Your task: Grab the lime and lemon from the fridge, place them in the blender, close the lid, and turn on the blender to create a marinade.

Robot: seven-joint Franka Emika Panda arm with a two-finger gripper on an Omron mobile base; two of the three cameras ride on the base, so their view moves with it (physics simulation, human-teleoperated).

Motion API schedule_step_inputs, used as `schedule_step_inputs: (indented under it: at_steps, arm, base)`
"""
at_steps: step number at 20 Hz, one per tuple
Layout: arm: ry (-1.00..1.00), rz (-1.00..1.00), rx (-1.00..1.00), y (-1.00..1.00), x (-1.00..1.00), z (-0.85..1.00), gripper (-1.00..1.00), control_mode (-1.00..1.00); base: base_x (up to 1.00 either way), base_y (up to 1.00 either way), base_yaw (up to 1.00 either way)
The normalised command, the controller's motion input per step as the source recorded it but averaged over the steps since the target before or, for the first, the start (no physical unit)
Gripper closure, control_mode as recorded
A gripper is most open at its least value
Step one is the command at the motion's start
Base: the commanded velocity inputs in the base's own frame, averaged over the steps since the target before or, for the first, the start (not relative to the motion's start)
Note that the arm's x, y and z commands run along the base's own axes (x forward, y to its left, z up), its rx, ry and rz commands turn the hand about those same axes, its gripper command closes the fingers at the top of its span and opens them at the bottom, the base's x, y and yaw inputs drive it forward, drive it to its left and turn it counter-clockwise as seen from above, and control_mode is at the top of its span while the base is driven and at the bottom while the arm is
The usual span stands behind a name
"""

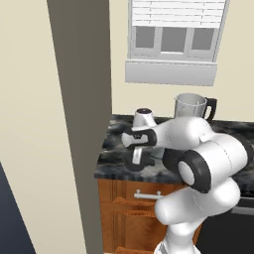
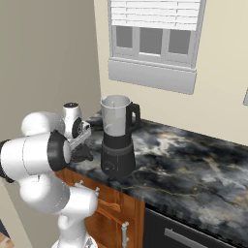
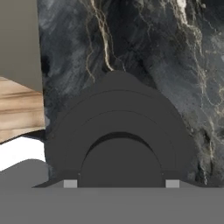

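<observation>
Currently:
gripper [image 1: 135,161]: pressing down, clenching around the lid [image 3: 119,144]
lid: sitting on the table [image 2: 184,164], beside the blender [image 2: 117,138]

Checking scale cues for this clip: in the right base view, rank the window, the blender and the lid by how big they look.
1. Window, largest by far.
2. Blender, clearly smaller.
3. Lid, smallest; the hand covers part of it, so its full extent is unsure.
</observation>
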Motion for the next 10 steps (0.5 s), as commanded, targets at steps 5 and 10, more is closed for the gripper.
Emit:
schedule_step_inputs:
  at_steps: [5,10]
  arm:
    - [-0.19,-0.01,0.00,-0.14,-0.68,0.42,1.00,-1.00]
    - [-0.09,0.00,0.01,-0.09,-0.56,0.80,1.00,-1.00]
  base:
    - [0.00,0.00,0.00]
    - [0.00,0.00,0.00]
